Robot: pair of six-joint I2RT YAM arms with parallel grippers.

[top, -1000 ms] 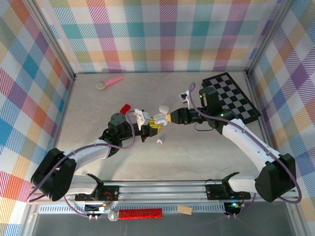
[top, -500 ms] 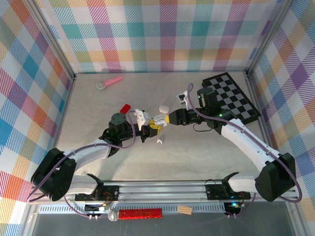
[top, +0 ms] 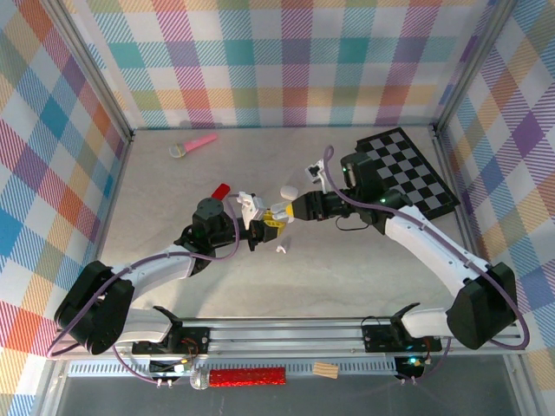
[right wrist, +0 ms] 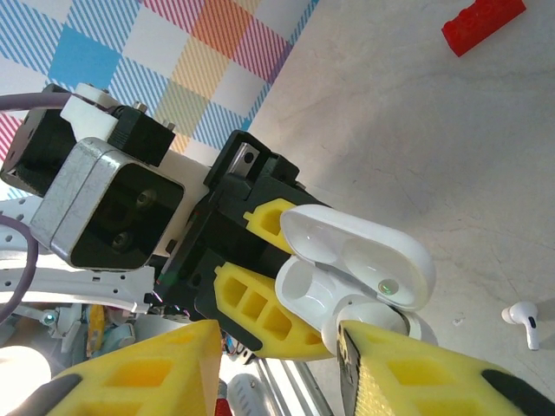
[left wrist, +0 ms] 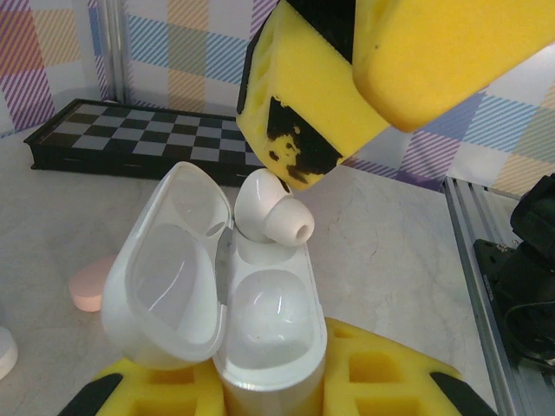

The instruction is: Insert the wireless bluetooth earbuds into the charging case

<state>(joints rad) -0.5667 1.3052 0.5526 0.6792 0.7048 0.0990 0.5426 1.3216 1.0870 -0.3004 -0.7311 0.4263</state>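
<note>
My left gripper [top: 263,223] is shut on the white charging case [left wrist: 270,334], which stands upright with its lid [left wrist: 165,277] swung open to the left. One white earbud [left wrist: 267,211] sits tilted in the case's far socket, its tip pointing out; the near socket is bare. My right gripper [top: 291,209] hovers over the case with its yellow fingers [left wrist: 305,104] apart, one pad resting on that earbud [right wrist: 371,314] and the other well clear. A second white earbud [top: 280,250] lies on the table below the grippers [right wrist: 523,316].
A folded chessboard [top: 408,173] lies at the back right. A red block [top: 220,190] sits left of the grippers, a white pebble-shaped case [top: 289,191] just behind them. A pink pebble [left wrist: 87,286] rests beyond the lid. A pink-handled item [top: 192,145] lies far back left.
My right gripper has slid a little to the left, closing in over the case. The left gripper and the case have stayed put.
</note>
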